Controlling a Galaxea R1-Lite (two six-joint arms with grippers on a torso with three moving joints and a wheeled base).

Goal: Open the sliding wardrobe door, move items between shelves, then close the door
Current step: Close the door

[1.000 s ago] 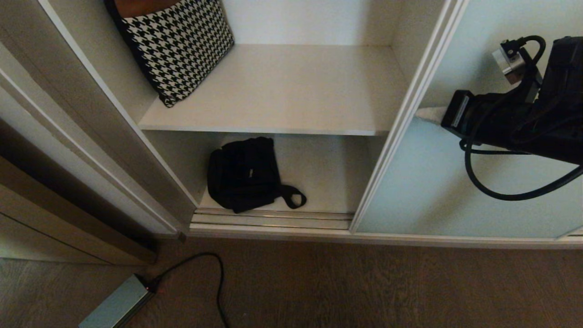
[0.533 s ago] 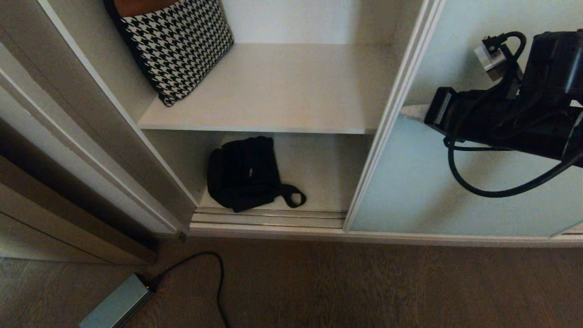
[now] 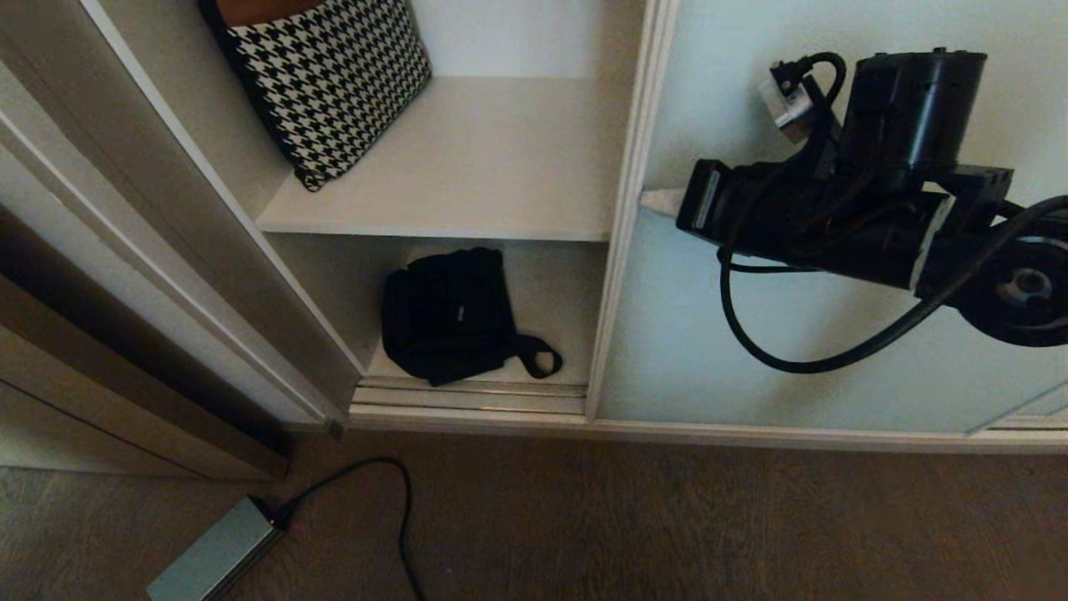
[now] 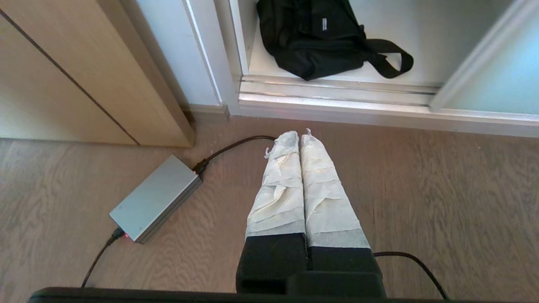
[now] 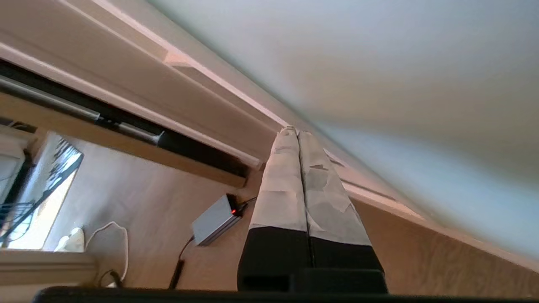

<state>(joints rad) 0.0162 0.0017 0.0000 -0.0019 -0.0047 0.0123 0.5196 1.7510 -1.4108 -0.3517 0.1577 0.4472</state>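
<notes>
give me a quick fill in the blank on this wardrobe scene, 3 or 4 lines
1. The black bag lies on the ____ shelf.
2. The houndstooth cushion leans on the ____ shelf.
3. The fingers of the right gripper are pressed ____ beside the sliding wardrobe door.
4. The grey box with a cable sits on the ____.

Missing words: lower; upper; together; floor

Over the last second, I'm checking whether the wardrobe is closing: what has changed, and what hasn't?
The frosted pale blue-green glass sliding door has slid left, narrowing the opening; the right tool, shut, pushes at its cream frame. The soft black fabric bag, the houndstooth cushion and the parked left tool kept still.
</notes>
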